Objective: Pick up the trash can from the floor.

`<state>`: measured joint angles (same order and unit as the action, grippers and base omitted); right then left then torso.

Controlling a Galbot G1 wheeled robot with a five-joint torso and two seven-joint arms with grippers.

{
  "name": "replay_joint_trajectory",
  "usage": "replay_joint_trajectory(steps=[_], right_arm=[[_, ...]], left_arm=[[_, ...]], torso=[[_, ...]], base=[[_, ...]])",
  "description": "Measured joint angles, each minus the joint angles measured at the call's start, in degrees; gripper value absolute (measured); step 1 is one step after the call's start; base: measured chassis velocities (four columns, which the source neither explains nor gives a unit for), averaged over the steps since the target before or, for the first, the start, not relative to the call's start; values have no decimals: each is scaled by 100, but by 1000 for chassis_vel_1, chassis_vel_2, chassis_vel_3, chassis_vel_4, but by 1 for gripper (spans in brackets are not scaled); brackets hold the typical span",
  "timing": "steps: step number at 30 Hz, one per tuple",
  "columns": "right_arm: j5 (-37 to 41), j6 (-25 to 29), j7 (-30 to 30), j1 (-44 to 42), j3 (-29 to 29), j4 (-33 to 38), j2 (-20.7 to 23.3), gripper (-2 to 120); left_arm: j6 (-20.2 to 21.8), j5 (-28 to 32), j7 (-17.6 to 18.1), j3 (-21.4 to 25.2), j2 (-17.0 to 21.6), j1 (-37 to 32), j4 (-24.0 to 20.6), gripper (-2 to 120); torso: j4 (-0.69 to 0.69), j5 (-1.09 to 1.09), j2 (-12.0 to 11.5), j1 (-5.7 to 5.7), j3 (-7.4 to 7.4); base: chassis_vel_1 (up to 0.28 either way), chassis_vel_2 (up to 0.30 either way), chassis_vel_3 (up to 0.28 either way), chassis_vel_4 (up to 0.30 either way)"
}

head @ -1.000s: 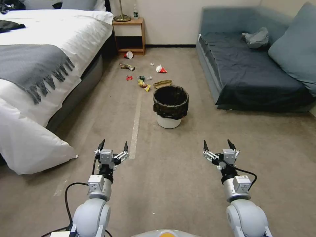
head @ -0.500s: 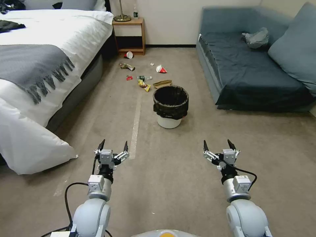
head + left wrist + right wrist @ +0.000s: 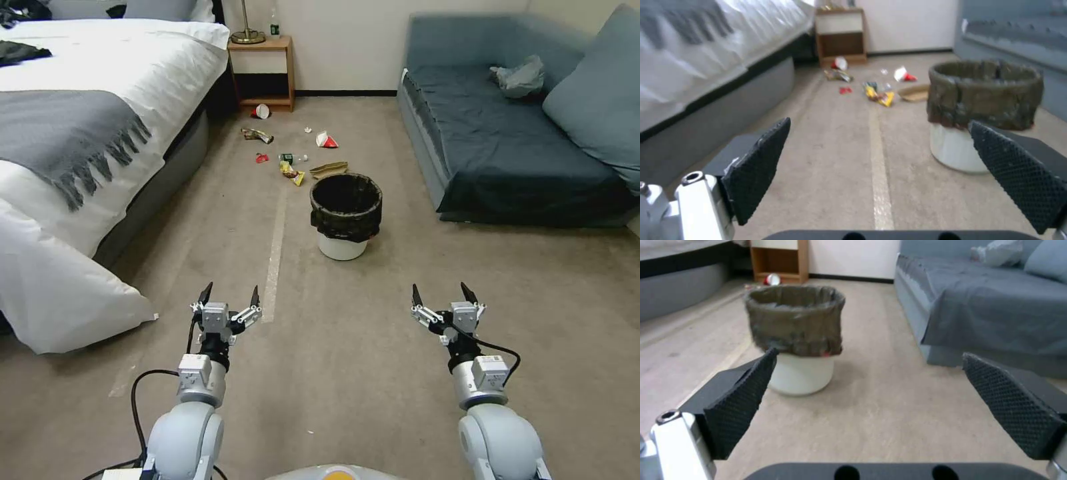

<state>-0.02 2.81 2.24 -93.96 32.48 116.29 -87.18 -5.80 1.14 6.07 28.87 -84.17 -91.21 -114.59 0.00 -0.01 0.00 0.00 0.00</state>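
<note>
White trash can (image 3: 345,217): upright on floor (image 3: 347,347), ahead, between both claws.
Left gripper (image 3: 229,295): spread, empty.
Right gripper (image 3: 444,294): spread, empty.

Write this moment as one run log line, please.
small round white plastic trash can: upright on beige carpet floor | left pincer: open | right pincer: open

Light was even and soft across the room, with no glare. The trash can (image 3: 346,215) threw only a faint shadow on the floor (image 3: 360,347) toward three o'clock. The left wrist view was smeared with blur; the right wrist view looked slightly soft.
</note>
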Motion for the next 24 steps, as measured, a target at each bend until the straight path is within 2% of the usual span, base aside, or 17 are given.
replay_joint_trajectory(steps=[1, 2, 3, 7, 8, 16, 24], right_arm=[[0, 0, 0, 0, 0, 0, 0, 100], [-5, 135, 112, -242, 47, 85, -57, 100], [-11, 306, 251, -545, 105, 189, -127, 100], [-2, 550, 486, -989, 184, 325, -244, 100], [17, 588, 532, -1034, 191, 340, -259, 100], [87, 623, 557, -993, 213, 330, -253, 100], [377, 812, 607, -907, 235, 263, -243, 100]], left_arm=[[0, 0, 0, 0, 0, 0, 0, 99], [-283, 55, 295, -131, 90, -122, 0, 99], [-439, 111, 446, -217, 141, -205, 0, 99], [-486, 186, 465, -293, 172, -277, -14, 99], [-491, 194, 472, -291, 181, -281, -20, 99], [-532, 201, 474, -259, 179, -297, -20, 99], [-650, 221, 276, -238, 153, -317, 10, 99]], torso=[[0, 0, 0, 0, 0], [-1, 2, 0, 0, 0], [0, 1, 0, 0, 0], [-4, -2, 0, -1, 0], [-2, 3, 0, 0, -1], [0, 1, 0, 0, 0], [0, 1, 0, 0, 0]], base=[[0, 0, 0, 0], [0, 0, 0, 0], [0, 0, 0, 0], [0, 0, 0, 0], [0, 0, 0, 0], [0, 0, 0, 0], [0, 0, 0, 0]])
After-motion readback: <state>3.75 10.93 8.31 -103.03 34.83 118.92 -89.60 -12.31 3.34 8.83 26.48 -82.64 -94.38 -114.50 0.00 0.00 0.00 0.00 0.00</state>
